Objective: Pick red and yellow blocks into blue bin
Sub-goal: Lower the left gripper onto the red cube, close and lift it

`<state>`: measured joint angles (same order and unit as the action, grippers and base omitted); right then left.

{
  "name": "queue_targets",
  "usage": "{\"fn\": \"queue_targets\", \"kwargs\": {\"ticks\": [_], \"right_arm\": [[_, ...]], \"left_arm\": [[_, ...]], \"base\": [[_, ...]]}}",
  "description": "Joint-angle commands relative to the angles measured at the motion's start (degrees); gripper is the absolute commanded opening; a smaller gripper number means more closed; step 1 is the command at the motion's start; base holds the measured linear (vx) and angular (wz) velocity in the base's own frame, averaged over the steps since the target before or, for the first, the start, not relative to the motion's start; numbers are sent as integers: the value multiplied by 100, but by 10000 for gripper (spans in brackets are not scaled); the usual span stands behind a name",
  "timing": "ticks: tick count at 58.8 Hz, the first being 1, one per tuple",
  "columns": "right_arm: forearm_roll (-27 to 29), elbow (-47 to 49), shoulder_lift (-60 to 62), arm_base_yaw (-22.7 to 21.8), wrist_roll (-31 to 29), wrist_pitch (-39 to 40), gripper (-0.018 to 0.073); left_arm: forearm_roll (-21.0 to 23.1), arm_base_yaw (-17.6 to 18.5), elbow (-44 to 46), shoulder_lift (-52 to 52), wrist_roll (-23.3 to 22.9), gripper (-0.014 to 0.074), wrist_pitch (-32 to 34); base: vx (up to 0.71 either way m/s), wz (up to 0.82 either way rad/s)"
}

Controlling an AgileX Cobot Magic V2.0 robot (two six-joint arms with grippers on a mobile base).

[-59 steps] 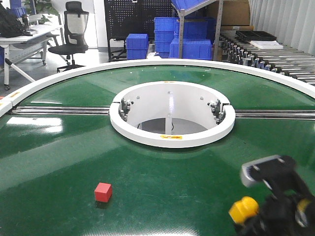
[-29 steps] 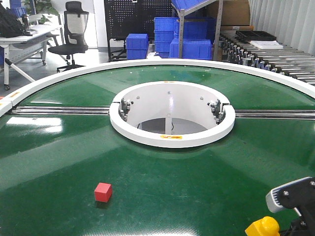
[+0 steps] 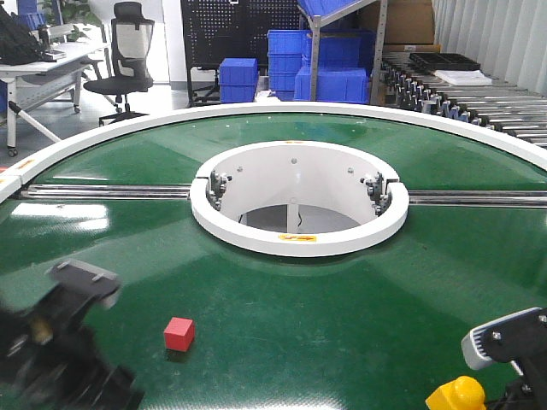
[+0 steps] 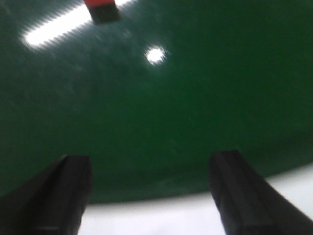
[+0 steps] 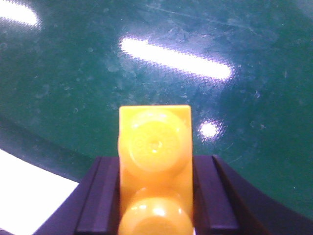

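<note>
The red cube (image 3: 179,333) rests on the green turntable (image 3: 282,316), front left; the left wrist view catches it at the top edge (image 4: 100,7). My left gripper (image 3: 73,342), blurred, hangs at the lower left, short of the cube and to its left. Its fingers stand wide open over the table's white edge with nothing between them (image 4: 151,164). My right gripper (image 3: 470,401) at the lower right corner is shut on the yellow studded brick (image 3: 455,395), held above the table (image 5: 155,142). No blue bin is in view on the table.
A white ring hub (image 3: 299,198) with an open well sits mid-table, with metal rails (image 3: 102,192) running out to both sides. Behind the table's white outer rim (image 3: 282,109) are stacked blue crates (image 3: 286,51), a roller conveyor (image 3: 479,94) and an office chair (image 3: 124,55).
The left arm has swung into view at the lower left, blurred. The right gripper moved slightly rightward with the yellow brick, then held still. The red cube has not moved.
</note>
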<state>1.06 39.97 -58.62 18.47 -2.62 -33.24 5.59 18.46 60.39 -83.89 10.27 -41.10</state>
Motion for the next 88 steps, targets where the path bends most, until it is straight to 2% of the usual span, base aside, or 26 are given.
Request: {"fn": "queue_targets", "kwargs": {"ticks": [1, 7, 14, 23, 33, 42, 56, 67, 88], "right_arm": [[-39, 165, 93, -3, -42, 357, 231], [-39, 165, 93, -3, -42, 357, 231], [-39, 165, 93, -3, -42, 357, 231], [-39, 165, 93, -3, -42, 357, 231], [-39, 165, 93, -3, -42, 357, 231], [-39, 165, 93, -3, -42, 357, 231], [-39, 165, 93, -3, -42, 357, 231], [-39, 165, 93, -3, -42, 357, 231], [-39, 165, 93, -3, -42, 357, 231]], "left_arm": [[-470, 32, 778, -513, -414, 614, 302], [-787, 15, 1419, -1155, -813, 614, 251], [-787, 14, 2192, -1830, -939, 614, 101], [-670, -20, 3105, -2614, -944, 614, -106], [-303, -213, 4003, -3357, -921, 614, -441], [-50, -284, 4548, -3856, -893, 614, -439], [-31, -284, 4697, -4236, -893, 606, 13], [-31, -284, 4697, -4321, -893, 589, 116], [-31, -284, 4697, -4232, -893, 373, 39]], "base": [[0, 0], [0, 0], [0, 0], [0, 0], [0, 0], [0, 0], [0, 0], [0, 0], [0, 0]]}}
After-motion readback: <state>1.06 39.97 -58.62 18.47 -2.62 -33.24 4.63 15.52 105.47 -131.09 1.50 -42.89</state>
